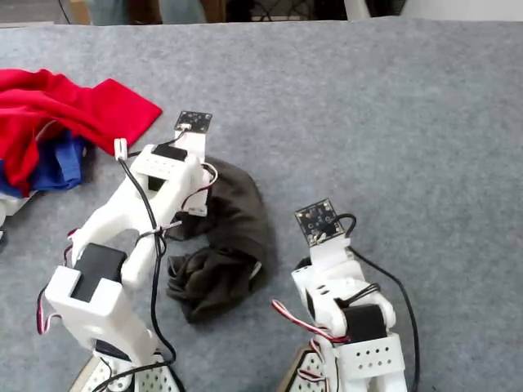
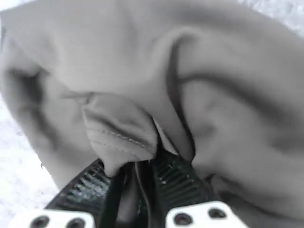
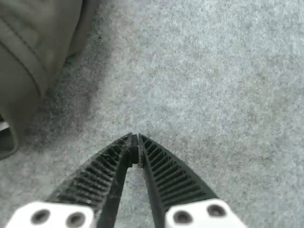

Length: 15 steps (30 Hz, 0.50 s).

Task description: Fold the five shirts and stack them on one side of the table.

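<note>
Three shirts lie on the grey table (image 1: pixel 409 122) in the high view: a red shirt (image 1: pixel 65 114) heaped at the far left edge, a crumpled dark shirt (image 1: pixel 233 237) between the arms, and a blue shirt (image 1: pixel 61 167) partly under the red one. Close up, the left gripper (image 2: pixel 142 159) is clamped on a stitched fold of the dark shirt. The right gripper (image 3: pixel 136 142) hangs with its tips together over bare table just beside that shirt.

We hold the dark shirt (image 1: pixel 241 220) with one gripper.
Our left gripper (image 2: pixel 141 162) pinches a fold of it, jaws clamped; our right gripper (image 3: pixel 133 141) hangs just beside it, tips pressed together.
</note>
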Each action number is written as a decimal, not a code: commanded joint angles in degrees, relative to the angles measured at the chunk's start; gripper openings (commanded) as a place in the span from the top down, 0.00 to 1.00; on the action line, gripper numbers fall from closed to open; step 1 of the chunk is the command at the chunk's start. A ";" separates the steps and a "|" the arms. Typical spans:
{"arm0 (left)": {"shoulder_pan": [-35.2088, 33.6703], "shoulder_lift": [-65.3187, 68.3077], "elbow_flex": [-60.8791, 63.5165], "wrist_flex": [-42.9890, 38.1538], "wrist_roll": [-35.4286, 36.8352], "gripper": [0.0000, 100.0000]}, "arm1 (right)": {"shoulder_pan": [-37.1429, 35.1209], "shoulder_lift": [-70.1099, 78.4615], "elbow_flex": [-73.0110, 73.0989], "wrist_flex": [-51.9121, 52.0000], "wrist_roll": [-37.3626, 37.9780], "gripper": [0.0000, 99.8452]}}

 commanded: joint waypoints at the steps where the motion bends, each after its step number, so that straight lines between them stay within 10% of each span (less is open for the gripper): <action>1: -1.71 -0.26 1.80 1.23 -2.37 0.97 | 0.35 -0.31 -0.13 0.09 -0.18 0.99; 15: -5.41 -11.34 8.04 4.31 -2.73 0.97 | 0.35 -0.31 -0.13 0.09 -0.18 0.99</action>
